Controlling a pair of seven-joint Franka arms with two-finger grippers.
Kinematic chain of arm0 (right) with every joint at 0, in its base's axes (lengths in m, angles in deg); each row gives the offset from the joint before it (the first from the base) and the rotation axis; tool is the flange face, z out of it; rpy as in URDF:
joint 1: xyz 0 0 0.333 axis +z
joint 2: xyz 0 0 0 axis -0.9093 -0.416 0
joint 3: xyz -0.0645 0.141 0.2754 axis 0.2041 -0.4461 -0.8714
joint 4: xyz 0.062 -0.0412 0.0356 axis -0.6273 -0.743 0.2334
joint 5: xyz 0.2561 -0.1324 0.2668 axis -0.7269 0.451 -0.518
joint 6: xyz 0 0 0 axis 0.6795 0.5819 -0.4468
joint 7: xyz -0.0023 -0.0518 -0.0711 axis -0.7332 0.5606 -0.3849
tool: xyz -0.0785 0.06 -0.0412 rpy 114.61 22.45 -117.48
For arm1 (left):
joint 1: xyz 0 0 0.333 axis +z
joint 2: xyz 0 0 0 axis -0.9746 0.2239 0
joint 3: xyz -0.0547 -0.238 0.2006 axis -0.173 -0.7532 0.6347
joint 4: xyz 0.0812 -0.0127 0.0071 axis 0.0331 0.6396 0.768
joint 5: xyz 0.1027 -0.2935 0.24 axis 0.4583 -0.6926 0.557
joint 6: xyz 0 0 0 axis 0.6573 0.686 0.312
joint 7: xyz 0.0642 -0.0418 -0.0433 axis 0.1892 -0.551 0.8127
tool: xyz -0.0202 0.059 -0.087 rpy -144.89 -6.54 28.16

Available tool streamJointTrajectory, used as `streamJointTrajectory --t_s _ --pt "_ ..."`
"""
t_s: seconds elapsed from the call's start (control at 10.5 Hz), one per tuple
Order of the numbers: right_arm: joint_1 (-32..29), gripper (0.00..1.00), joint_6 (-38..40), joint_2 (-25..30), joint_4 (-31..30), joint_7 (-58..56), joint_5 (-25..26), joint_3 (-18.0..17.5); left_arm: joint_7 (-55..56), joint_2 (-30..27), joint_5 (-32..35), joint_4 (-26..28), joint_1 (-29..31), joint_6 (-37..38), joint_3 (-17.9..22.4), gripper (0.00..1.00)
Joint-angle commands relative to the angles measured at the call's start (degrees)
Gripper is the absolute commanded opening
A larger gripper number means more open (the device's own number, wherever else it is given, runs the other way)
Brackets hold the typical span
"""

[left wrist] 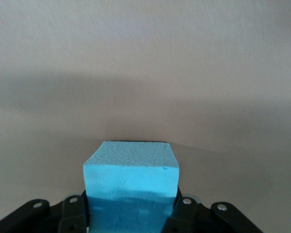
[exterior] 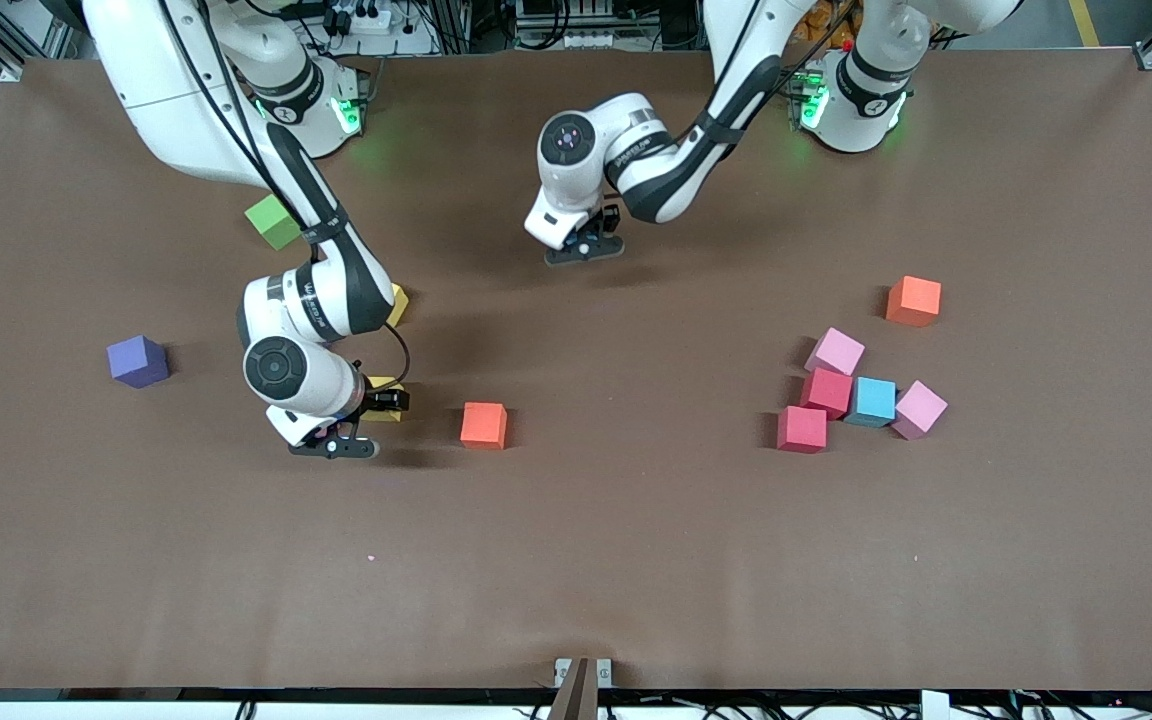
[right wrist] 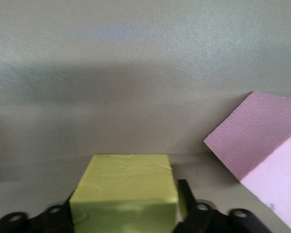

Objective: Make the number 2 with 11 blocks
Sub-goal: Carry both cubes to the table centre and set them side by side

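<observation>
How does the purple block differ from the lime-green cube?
The purple block is dark violet, the lime-green cube bright green. The purple block lies nearer to the front camera; the lime-green cube lies farther, beside the right arm. Both look equal in size and rest on the table.

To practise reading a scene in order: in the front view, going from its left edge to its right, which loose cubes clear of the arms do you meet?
purple cube → lime-green cube → nearer orange cube → nearer red cube → light blue cube → farther orange cube. The other cubes overlap, so they are left out.
</observation>
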Motion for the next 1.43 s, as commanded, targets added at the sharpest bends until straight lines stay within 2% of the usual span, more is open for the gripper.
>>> streamJointTrajectory --t_s 0.0,0.1,0.29,0.48,0.57,0.76,0.86,0.95,1.14,1.33 --pt "0.0 0.33 -2.2 3.2 -4.1 0.8 0.2 -0.5 2.8 -2.2 1.8 1.9 0.0 -0.7 -2.1 0.1" --pt "0.0 0.33 -1.7 4.0 -4.3 0.5 0.2 -0.5 2.7 -2.3 2.6 2.6 0.0 -0.8 -2.8 0.1" --pt "0.2 0.33 0.7 7.7 -6.1 0.3 0.2 -0.6 2.5 -1.8 9.6 3.1 0.6 -1.0 -3.4 0.1" --pt "1.7 0.33 1.8 11.5 -9.4 0.2 0.2 -0.6 1.5 -1.7 11.0 3.2 0.7 -1.2 -3.4 0.1" --pt "3.0 0.33 1.9 13.9 -11.6 0.2 0.1 -0.6 1.4 -1.4 12.0 3.0 0.9 -1.7 -3.4 0.11" --pt "4.0 0.33 1.9 17.5 -15.3 1.0 0.1 -1.0 1.6 -0.4 13.7 2.8 1.6 -2.6 -3.4 0.21" --pt "4.6 0.33 1.9 18.6 -16.4 1.1 -0.7 -1.0 2.6 -0.5 13.5 2.7 1.9 -2.6 -3.4 0.86" --pt "4.6 0.33 2.2 19.3 -17.1 1.1 -4.1 -0.9 2.6 -0.9 13.5 2.6 2.2 -2.6 -3.4 1.0" --pt "4.6 0.33 3.3 20.2 -17.6 2.6 -8.1 -0.8 2.8 -4.7 12.9 2.7 3.5 -1.9 -3.9 1.0" --pt "6.2 0.33 3.0 20.1 -17.6 14.5 -8.2 -0.8 2.4 -10.9 11.0 3.1 5.6 1.9 -4.9 1.0"
